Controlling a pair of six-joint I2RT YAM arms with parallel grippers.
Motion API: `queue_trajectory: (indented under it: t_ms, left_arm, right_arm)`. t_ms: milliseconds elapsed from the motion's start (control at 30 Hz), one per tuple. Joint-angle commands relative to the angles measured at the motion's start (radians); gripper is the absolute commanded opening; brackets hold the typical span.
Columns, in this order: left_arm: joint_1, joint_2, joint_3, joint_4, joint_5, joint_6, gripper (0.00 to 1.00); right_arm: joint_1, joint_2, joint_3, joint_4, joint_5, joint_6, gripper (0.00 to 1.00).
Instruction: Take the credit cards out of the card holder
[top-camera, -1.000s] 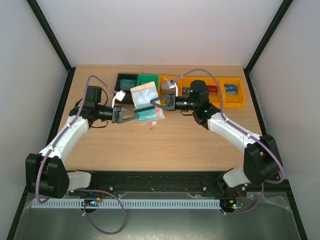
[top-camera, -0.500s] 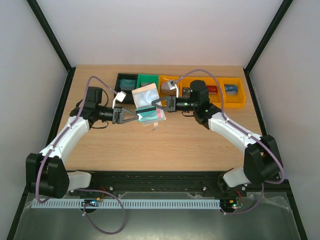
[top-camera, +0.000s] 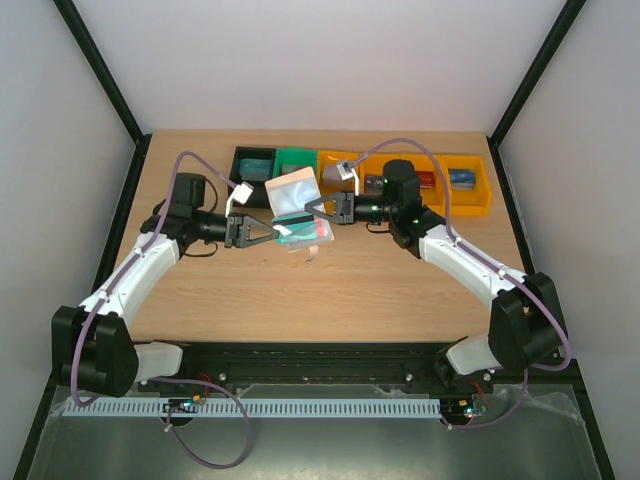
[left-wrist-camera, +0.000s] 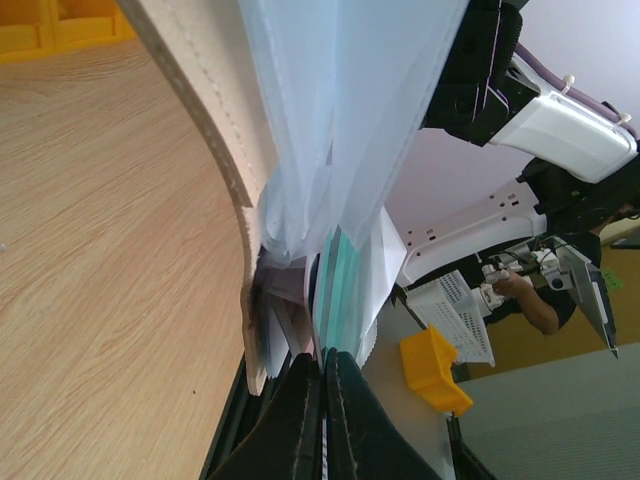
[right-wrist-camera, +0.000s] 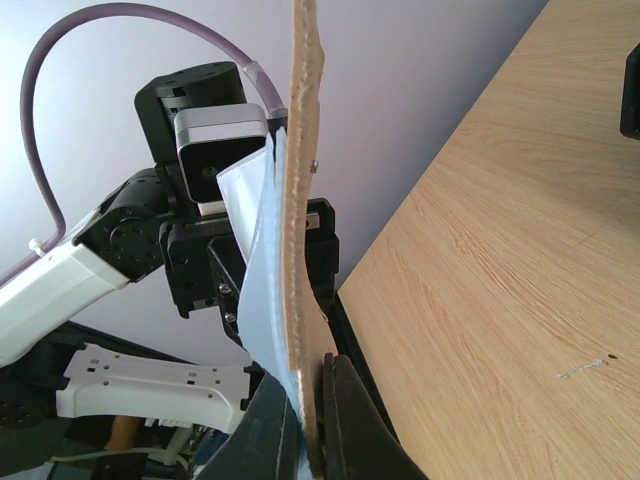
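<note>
The left gripper (left-wrist-camera: 322, 378) is seen fully closed, its fingertips pinched on the lower edge of a teal credit card (left-wrist-camera: 338, 285) that is tucked among the pale see-through sleeves of the card holder (left-wrist-camera: 215, 130). The right gripper (right-wrist-camera: 308, 420) is likewise closed, clamped on the holder's tan-edged cover, which is held on edge. From above, the holder is seen opened out and held above the table (top-camera: 330, 290) between the two grippers, toward the far edge and roughly midway between the left and right edges. Behind it, a black bin (top-camera: 240, 155), a green bin (top-camera: 290, 152) and orange bins (top-camera: 470, 205) are lined up along the far edge.
</note>
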Motion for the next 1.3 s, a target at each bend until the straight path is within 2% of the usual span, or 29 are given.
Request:
queue_trajectory:
  t_ms: [0, 200, 533, 800, 1033, 1200, 1267]
  left_arm:
    - [0.028, -0.025, -0.017, -0.034, 0.005, 0.032, 0.02]
    - [0.025, -0.022, -0.014, -0.035, -0.031, 0.042, 0.02]
    - [0.045, -0.013, 0.012, -0.006, -0.066, 0.041, 0.03]
    - [0.043, -0.011, -0.036, 0.045, -0.096, -0.006, 0.13]
    - [0.042, -0.01, -0.04, 0.036, -0.085, 0.003, 0.07]
    - [0.04, -0.011, -0.039, 0.03, -0.064, 0.001, 0.18]
    - [0.035, -0.01, -0.038, 0.029, -0.066, 0.0, 0.19]
  right_arm:
    - [-0.068, -0.05, 0.013, 0.035, 0.003, 0.02, 0.02]
    - [-0.056, -0.045, 0.003, 0.03, 0.021, 0.021, 0.02]
    - [0.013, 0.004, -0.006, -0.063, 0.01, -0.07, 0.02]
    - [0.05, 0.051, -0.056, 0.155, -0.024, 0.069, 0.02]
    - [0.044, 0.051, -0.013, 0.156, -0.015, 0.076, 0.02]
    - [0.044, 0.048, -0.016, 0.158, -0.014, 0.078, 0.02]
    - [0.044, 0.051, -0.017, 0.163, -0.015, 0.086, 0.02]
